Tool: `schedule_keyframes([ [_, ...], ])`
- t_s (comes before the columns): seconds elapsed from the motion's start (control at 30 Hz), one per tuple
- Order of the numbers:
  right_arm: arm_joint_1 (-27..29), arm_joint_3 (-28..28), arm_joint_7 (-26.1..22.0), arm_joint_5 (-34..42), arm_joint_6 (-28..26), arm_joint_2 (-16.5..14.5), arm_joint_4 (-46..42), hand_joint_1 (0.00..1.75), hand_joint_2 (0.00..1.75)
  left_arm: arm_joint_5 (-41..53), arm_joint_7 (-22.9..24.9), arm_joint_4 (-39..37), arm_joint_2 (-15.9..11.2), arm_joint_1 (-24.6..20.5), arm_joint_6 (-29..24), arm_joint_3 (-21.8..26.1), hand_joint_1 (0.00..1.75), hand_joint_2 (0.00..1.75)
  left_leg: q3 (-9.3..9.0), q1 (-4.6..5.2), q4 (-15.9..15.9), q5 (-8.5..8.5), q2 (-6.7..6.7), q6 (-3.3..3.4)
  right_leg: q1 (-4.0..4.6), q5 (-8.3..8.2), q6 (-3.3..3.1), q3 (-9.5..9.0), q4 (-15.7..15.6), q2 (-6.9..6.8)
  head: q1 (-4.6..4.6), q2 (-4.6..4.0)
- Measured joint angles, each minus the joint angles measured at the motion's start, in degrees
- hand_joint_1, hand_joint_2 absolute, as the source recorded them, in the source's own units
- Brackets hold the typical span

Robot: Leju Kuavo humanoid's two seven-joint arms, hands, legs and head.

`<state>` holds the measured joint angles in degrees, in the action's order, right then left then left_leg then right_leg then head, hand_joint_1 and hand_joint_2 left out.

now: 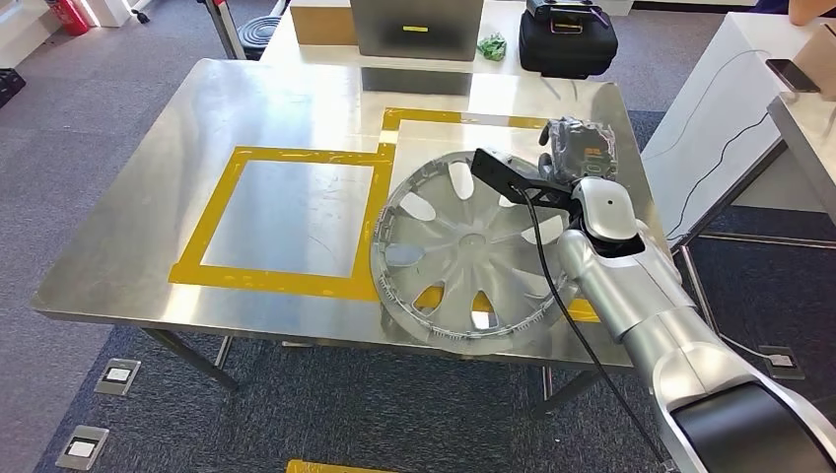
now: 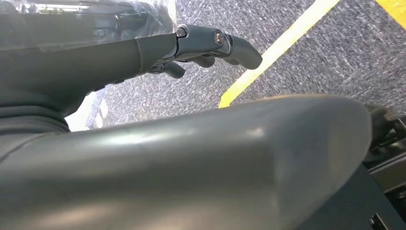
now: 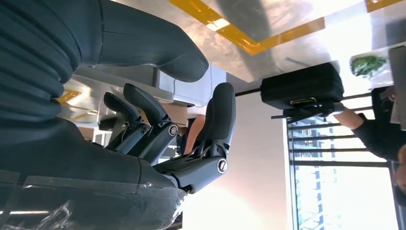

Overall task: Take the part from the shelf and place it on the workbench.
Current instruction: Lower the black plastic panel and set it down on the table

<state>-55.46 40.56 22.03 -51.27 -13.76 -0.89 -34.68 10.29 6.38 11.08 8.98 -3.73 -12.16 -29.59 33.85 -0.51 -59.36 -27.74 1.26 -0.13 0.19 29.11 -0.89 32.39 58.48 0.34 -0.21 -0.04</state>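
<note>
The part, a silver wheel cover (image 1: pixel 463 246), lies tilted on the steel workbench (image 1: pixel 148 197), over the yellow tape at the right and close to the front edge. My right hand (image 1: pixel 582 148), wrapped in clear plastic, hovers just past the cover's far right rim. In the right wrist view this right hand (image 3: pixel 158 139) has its fingers (image 3: pixel 220 115) spread and nothing between them. My left hand (image 2: pixel 210 43) hangs above grey carpet with a yellow line (image 2: pixel 268 52), holding nothing.
A yellow tape square (image 1: pixel 217 212) marks the bench's left half. Behind the bench stand a grey box (image 1: pixel 416 28), a black bag (image 1: pixel 567 39) and a green object (image 1: pixel 491 44). A white table (image 1: pixel 730 89) with a phone (image 1: pixel 792 74) stands to the right. A person's arm (image 3: pixel 354 117) reaches near the bag.
</note>
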Motion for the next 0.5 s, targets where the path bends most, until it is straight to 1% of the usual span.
schedule_keyframes([
  [0.3,0.3,-1.5,1.2,0.0,-0.2,2.3,0.2,1.75,1.75,0.8,-0.2,0.0,0.0,0.0,0.9,0.0,0.0,1.75,-0.01,0.0,0.0,0.01,0.0,-0.01,0.0,-0.02,-0.02,0.0,0.0,0.01,0.02,0.0],
  [0.5,0.7,-2.9,1.7,-0.1,-0.5,3.1,0.2,1.75,1.75,0.8,-1.0,0.0,-0.2,0.0,2.0,0.0,0.0,1.75,-0.02,0.0,0.0,0.02,-0.01,-0.02,0.0,-0.02,-0.02,0.0,0.0,0.01,0.01,0.0],
])
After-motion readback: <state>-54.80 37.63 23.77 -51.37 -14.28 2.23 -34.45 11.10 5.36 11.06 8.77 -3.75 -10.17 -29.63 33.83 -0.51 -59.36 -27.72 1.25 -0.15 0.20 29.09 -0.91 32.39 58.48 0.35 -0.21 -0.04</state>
